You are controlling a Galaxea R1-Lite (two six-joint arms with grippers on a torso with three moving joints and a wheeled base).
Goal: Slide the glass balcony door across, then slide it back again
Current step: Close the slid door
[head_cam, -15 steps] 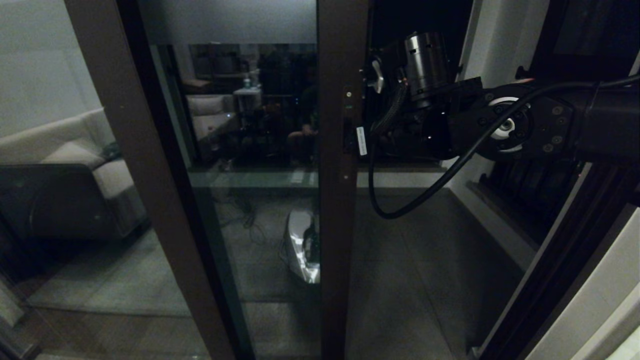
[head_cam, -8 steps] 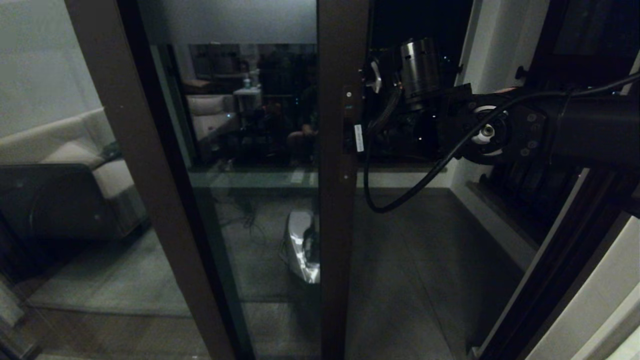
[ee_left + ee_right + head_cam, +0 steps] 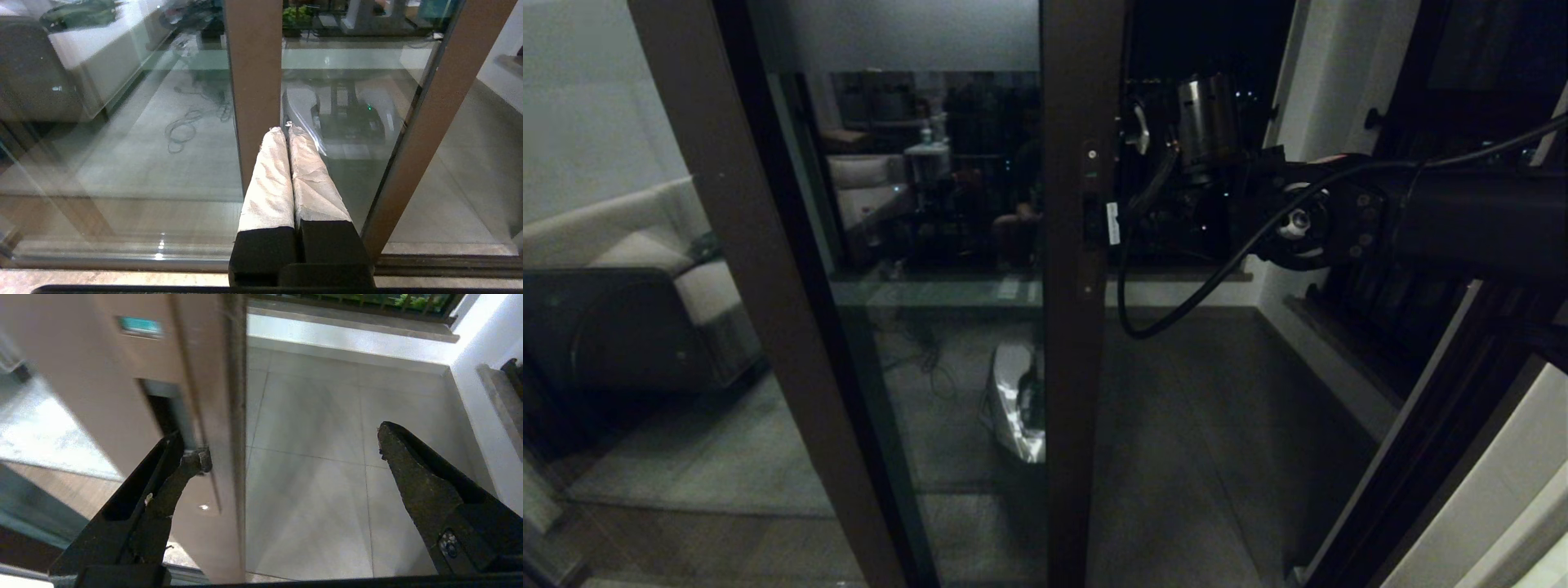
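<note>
Fingers, right gripper point(image 3: 286, 457): spread wide, one fingertip point(image 3: 196, 461) hooked at the recessed handle point(image 3: 1089, 222) on the door's edge stile.
Fingers, left gripper point(image 3: 286, 132): pressed together, low before the glass.
Glass balcony door point(image 3: 947, 327): partly slid, tiled balcony floor point(image 3: 1201, 425) exposed beside it.

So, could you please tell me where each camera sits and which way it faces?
Head view: on the robot's head, facing the brown-framed glass balcony door; right arm reaching its stile.
Left wrist view: behind the shut left claw, facing the glass low down.
Right wrist view: behind the open right claw, one finger at the recessed black handle.
All views share the door; the head and right wrist views share the handle.
</note>
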